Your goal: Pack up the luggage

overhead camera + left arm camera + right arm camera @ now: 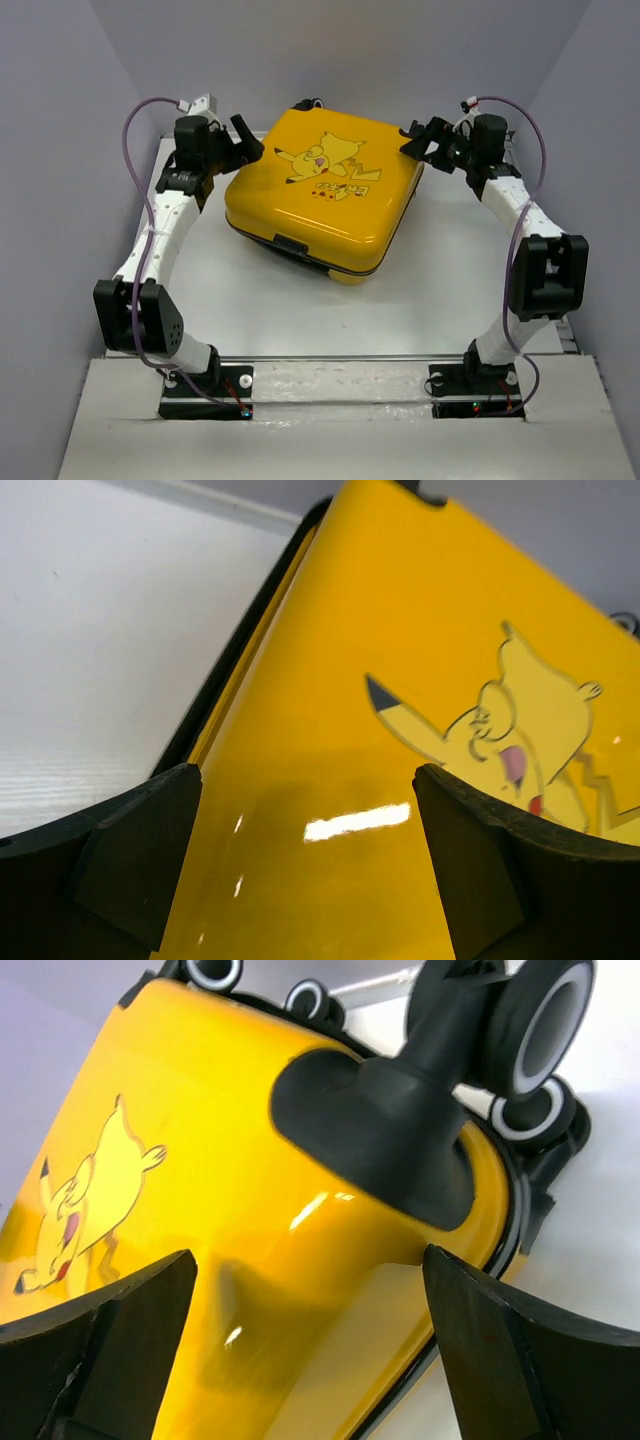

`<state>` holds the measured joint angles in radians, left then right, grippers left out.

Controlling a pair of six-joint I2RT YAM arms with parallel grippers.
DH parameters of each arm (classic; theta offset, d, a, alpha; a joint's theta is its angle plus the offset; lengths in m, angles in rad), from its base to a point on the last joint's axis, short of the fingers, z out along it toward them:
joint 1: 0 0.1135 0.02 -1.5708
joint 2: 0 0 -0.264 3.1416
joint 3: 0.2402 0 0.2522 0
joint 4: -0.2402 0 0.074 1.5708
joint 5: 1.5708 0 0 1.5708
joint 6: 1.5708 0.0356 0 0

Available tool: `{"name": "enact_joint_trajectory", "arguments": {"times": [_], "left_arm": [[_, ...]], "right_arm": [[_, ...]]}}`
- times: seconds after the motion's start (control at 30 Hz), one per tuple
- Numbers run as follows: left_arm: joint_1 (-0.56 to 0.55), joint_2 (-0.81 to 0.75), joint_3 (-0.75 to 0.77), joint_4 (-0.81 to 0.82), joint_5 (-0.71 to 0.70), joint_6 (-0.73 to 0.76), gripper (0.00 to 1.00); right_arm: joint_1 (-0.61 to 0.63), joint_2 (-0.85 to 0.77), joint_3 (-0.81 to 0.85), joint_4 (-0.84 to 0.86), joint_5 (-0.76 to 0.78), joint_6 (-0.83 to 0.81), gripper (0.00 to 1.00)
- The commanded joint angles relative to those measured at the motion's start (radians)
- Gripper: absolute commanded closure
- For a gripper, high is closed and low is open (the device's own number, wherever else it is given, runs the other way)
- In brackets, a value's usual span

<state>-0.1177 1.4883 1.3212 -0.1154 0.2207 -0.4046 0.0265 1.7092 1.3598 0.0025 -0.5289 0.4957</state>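
Observation:
The luggage [325, 190] is a small yellow hard-shell suitcase with a cartoon print. It lies flat and closed on the table, print side up. My left gripper [243, 141] is open just above its far left corner; the left wrist view shows the shiny lid [330, 780] between my fingers [140, 860]. My right gripper [415, 140] is open at its far right corner. The right wrist view shows the shell [250, 1210] and black-and-white caster wheels [545, 1025] close ahead. Neither gripper holds anything.
A black handle or latch [292, 244] sits on the suitcase's near edge. Grey walls close in the table [300, 310] at left, right and back. Both arm bases [205, 385] stand on the near rail.

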Motion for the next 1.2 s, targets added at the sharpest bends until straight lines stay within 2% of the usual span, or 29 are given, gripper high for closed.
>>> {"name": "enact_joint_trajectory", "arguments": {"times": [0.0, 0.07, 0.13, 0.17, 0.2, 0.23, 0.27, 0.3, 0.33, 0.37, 0.4, 0.47, 0.57, 0.7, 0.73, 0.77, 0.83, 0.9, 1.03, 1.17], "left_arm": [[-0.007, -0.172, 0.186, -0.065, -0.147, 0.022, 0.01], [-0.008, -0.242, 0.196, -0.089, -0.155, 0.042, 0.01], [-0.011, -0.296, 0.106, -0.087, -0.126, 0.05, 0.01], [-0.017, -0.327, 0.054, -0.087, -0.113, 0.053, 0.01], [-0.043, -0.398, -0.073, -0.072, -0.092, 0.046, 0.01], [-0.054, -0.439, -0.138, -0.061, -0.063, 0.033, 0.01], [-0.065, -0.474, -0.208, -0.052, -0.026, 0.021, 0.02], [-0.08, -0.556, -0.344, -0.032, 0.024, 0.006, 0.05], [-0.103, -0.6, -0.406, -0.023, 0.038, -0.009, 0.06], [-0.152, -0.641, -0.469, -0.015, 0.051, -0.049, 0.11], [-0.178, -0.716, -0.566, -0.013, 0.064, -0.077, 0.19], [-0.241, -0.778, -0.629, -0.024, 0.071, -0.111, 0.29], [-0.289, -0.871, -0.746, 0.0, 0.106, -0.186, 0.45], [-0.405, -0.881, -0.862, 0.092, 0.077, -0.302, 0.45], [-0.425, -0.87, -0.888, 0.138, 0.066, -0.315, 0.45], [-0.445, -0.838, -0.895, 0.16, 0.048, -0.322, 0.45], [-0.502, -0.806, -0.904, 0.216, 0.026, -0.341, 0.43], [-0.523, -0.774, -0.91, 0.255, 0.016, -0.347, 0.42], [-0.548, -0.706, -0.906, 0.336, 0.017, -0.352, 0.41], [-0.551, -0.671, -0.883, 0.341, 0.023, -0.329, 0.41]], "right_arm": [[0.075, -0.129, 0.162, -0.192, -0.165, -0.043, 0.0], [0.075, -0.193, 0.171, -0.232, -0.167, -0.084, 0.0], [0.075, -0.249, 0.125, -0.239, -0.166, -0.104, 0.0], [0.075, -0.311, 0.096, -0.239, -0.166, -0.114, 0.0], [0.075, -0.348, 0.06, -0.236, -0.166, -0.123, 0.0], [0.075, -0.388, -0.049, -0.231, -0.164, -0.12, 0.05], [0.075, -0.487, -0.127, -0.179, -0.166, -0.109, 0.13], [0.084, -0.544, -0.215, -0.142, -0.163, -0.077, 0.24], [0.098, -0.601, -0.307, -0.098, -0.157, -0.059, 0.42], [0.098, -0.713, -0.476, -0.025, -0.143, -0.045, 0.77], [0.124, -0.761, -0.549, -0.013, -0.125, -0.028, 0.92], [0.133, -0.833, -0.695, 0.024, -0.089, -0.028, 0.93], [0.161, -0.905, -0.781, 0.028, -0.053, -0.045, 0.93], [0.181, -0.881, -0.879, 0.122, -0.057, -0.057, 0.9], [0.19, -0.867, -0.899, 0.148, -0.056, -0.062, 0.84], [0.199, -0.841, -0.909, 0.203, -0.052, -0.078, 0.71], [0.199, -0.798, -0.942, 0.319, -0.048, -0.106, 0.6], [0.208, -0.751, -0.956, 0.384, -0.048, -0.131, 0.58], [0.227, -0.642, -0.976, 0.557, -0.143, -0.161, 0.54], [0.236, -0.557, -0.981, 0.666, -0.19, -0.177, 0.53]]}}
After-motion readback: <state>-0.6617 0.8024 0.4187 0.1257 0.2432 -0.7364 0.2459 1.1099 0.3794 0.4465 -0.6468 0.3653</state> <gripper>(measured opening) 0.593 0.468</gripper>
